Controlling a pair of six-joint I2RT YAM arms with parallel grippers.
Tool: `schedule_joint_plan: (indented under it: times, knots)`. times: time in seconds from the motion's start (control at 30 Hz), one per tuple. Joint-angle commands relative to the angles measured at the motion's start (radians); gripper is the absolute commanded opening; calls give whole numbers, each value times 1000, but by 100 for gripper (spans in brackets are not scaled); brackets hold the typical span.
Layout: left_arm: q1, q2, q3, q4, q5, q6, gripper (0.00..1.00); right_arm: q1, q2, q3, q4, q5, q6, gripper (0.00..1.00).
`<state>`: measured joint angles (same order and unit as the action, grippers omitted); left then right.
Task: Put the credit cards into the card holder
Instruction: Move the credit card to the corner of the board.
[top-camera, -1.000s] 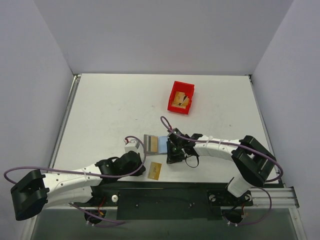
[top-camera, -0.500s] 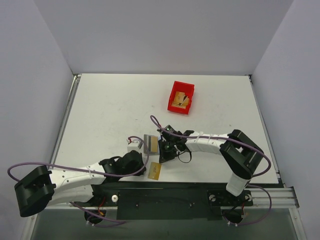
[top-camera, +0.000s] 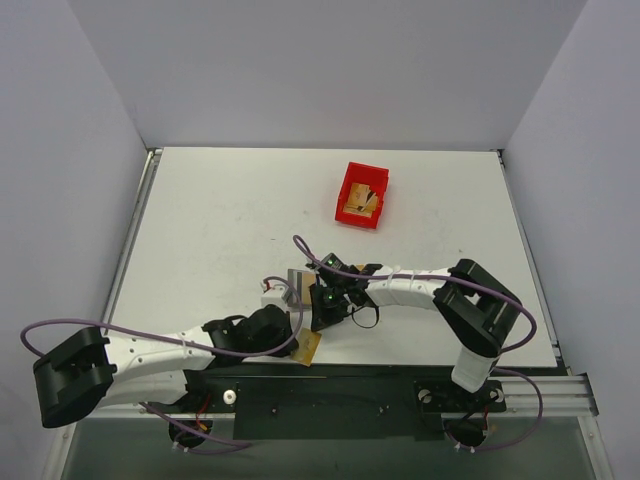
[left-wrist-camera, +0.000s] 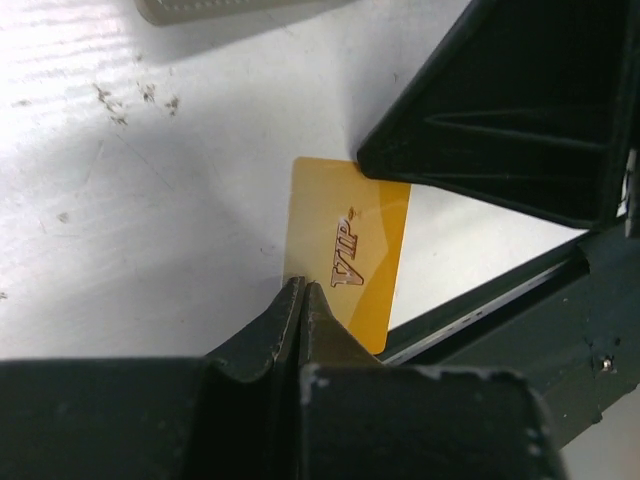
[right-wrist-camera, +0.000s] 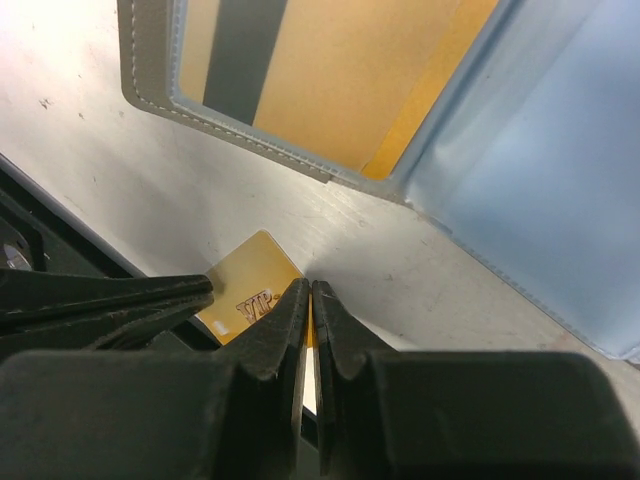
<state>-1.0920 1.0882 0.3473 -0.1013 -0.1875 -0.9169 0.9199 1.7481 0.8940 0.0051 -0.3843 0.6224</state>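
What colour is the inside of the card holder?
Light blue; the card holder shows it best in the right wrist view.

The right gripper (right-wrist-camera: 308, 290), jaws pressed together, has a gold VIP card (right-wrist-camera: 248, 287) just left of its tips and the open card holder (right-wrist-camera: 238, 141) beyond

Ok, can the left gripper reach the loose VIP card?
Likely yes: the left gripper, shut, sits at the near edge of the VIP card. But it lies flat on the table, and the shut right gripper crowds its far corner.
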Motion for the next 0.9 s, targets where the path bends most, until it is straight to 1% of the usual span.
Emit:
schedule_joint_plan:
  times: [0.0, 0.27, 0.37, 0.63, 0.7, 0.87]
  knots:
    - [-26, -28, -16, 23, 14, -34, 0, 14, 47, -32, -31, 15, -7, 3]
    - [-49, -79, -44, 0, 13, -76, 0, 14, 60, -23, -28, 4, -12, 3]
    - [-60, -91, -51, 20, 22, -85, 0, 14, 65, -21, -22, -5, -12, 3]
    - [-72, -137, -33, -1, 16, -73, 0, 14, 93, -17, -14, -42, -10, 3]
    - [-72, -160, -28, -12, 10, -71, 0, 14, 99, -13, 15, -50, -9, 4]
    - [-72, -194, -14, -60, -17, -62, 0, 14, 116, 0, 27, -73, -7, 4]
